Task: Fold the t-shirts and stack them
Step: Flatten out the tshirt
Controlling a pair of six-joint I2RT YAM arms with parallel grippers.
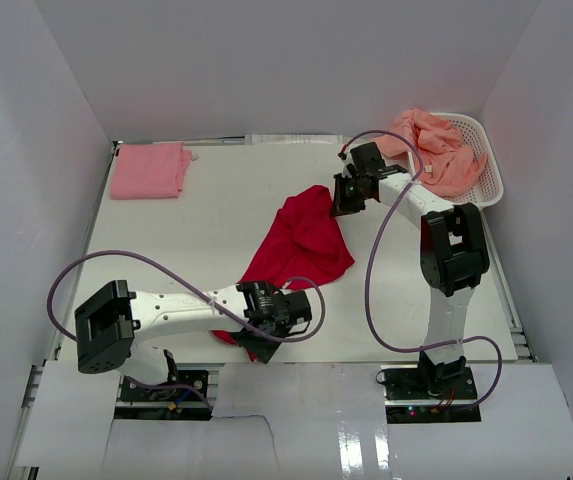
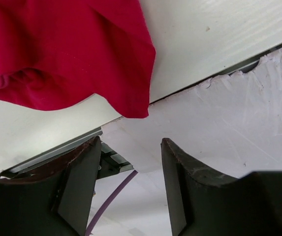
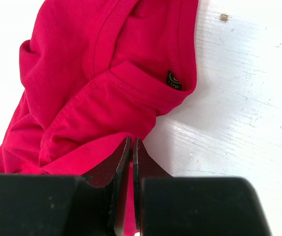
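I see the pink t-shirt [image 1: 149, 170] folded far-left, my right gripper [image 3: 132, 145] pinching the crumpled red t-shirt [image 1: 301, 240] mid-table, left gripper [image 2: 131, 142] spread empty, salmon t-shirts [image 1: 436, 150] left in the basket [image 1: 493, 180]

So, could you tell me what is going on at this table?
The robot is working on a red t-shirt lying crumpled mid-table. The right gripper is shut on its far edge, near the collar; the left gripper is open at its near end, gripping nothing. A pink t-shirt lies folded in the far left corner, and salmon-orange t-shirts wait in the white basket at far right.
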